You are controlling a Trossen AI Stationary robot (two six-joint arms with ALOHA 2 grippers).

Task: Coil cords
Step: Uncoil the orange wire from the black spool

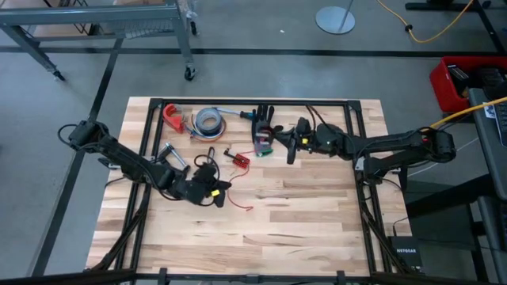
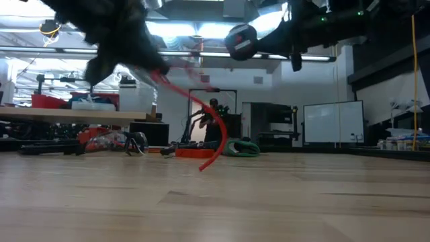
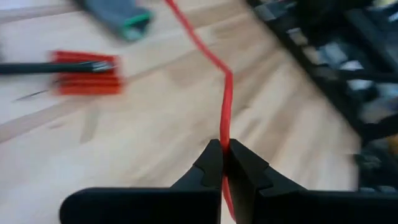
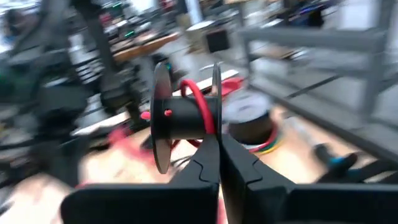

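A thin red wire (image 3: 226, 93) runs from my left gripper (image 3: 222, 152) out over the wooden table. In the low view the wire (image 2: 205, 114) hangs in a curve below that gripper (image 2: 124, 37). A small red connector piece (image 1: 240, 160) with a black lead lies on the table; it also shows in the left wrist view (image 3: 87, 73). My left gripper (image 1: 215, 192) is left of the table's middle. My right gripper (image 1: 291, 146) is near the far middle, shut on a black spool (image 4: 183, 115) with red wire wound on its hub (image 4: 198, 102). My left gripper pinches the red wire (image 3: 224, 138) between its two fingertips, a single strand running along between the fingers. The wire hangs slack below the gripper, and its lower end (image 2: 201, 168) is close to the table. My right gripper pinches the edge of one round flange (image 4: 216, 102) of the spool between its two fingers. The spool (image 2: 240, 42) is lifted clear, well above the table.
A dark glove with green trim (image 1: 263, 133), a grey tape roll (image 1: 208, 120) and a red clamp (image 1: 173, 117) lie along the table's far side. A metal clamp (image 1: 169, 152) lies by my left arm. A black frame (image 1: 253, 102) edges the table.
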